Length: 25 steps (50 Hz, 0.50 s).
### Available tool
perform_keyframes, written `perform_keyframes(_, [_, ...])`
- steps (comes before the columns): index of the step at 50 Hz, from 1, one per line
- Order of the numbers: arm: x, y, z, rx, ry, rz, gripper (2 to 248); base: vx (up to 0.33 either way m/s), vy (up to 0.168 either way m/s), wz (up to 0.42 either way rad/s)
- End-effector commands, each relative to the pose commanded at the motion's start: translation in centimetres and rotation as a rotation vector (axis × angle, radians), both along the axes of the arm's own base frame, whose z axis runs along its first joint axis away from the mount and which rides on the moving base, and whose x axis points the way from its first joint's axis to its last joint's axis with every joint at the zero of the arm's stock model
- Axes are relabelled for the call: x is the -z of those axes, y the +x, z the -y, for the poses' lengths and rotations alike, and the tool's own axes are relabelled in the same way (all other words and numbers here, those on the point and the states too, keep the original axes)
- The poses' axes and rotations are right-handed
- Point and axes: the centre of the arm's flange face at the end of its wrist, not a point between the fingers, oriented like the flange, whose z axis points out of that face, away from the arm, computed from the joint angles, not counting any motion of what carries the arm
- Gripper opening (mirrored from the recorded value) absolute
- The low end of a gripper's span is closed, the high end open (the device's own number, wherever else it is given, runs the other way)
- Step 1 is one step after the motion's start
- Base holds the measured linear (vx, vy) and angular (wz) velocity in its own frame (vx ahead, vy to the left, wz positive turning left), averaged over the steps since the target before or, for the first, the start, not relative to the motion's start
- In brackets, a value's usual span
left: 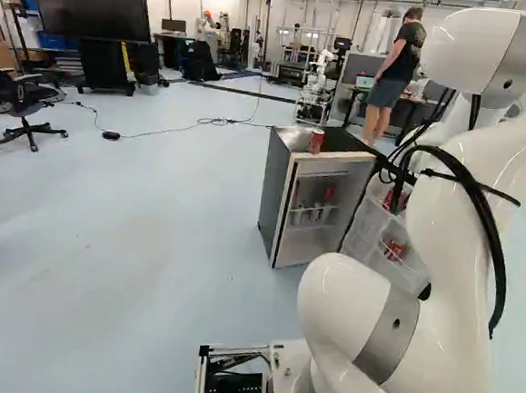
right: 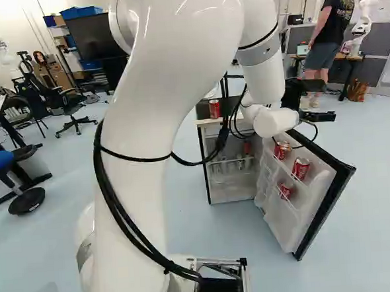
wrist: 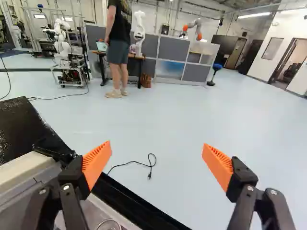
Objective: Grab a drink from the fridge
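Observation:
My gripper point(right: 319, 116) is above the opened door point(right: 321, 208) of the small fridge point(left: 277, 198) in the right base view. From the wrist, the gripper point(wrist: 157, 154) shows open, its orange pads wide apart with only floor visible between them. The door's dark edge point(wrist: 139, 208) runs below the fingers, and the fridge's black top point(wrist: 24, 127) lies beside one finger. Red cans point(right: 301, 168) stand in the door's clear racks. Another red can point(right: 214, 108) stands upright on top of the fridge. Small bottles or cans, unclear in kind, sit on an inside shelf point(left: 311, 226).
A cable point(wrist: 132, 164) lies on the floor past the door. Beyond are a person at a desk, grey partitions point(wrist: 172, 57) and another robot point(wrist: 62, 40). Office chairs point(right: 63, 104) and a large screen point(left: 88, 5) stand farther off.

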Motion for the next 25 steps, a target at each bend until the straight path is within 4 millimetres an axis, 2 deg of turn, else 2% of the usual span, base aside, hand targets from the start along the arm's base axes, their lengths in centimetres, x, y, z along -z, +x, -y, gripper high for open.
perform_keyframes(25, [-0.3,0.2,3.8,0.033,0.129,-0.107,247,0.000,0.000,0.000])
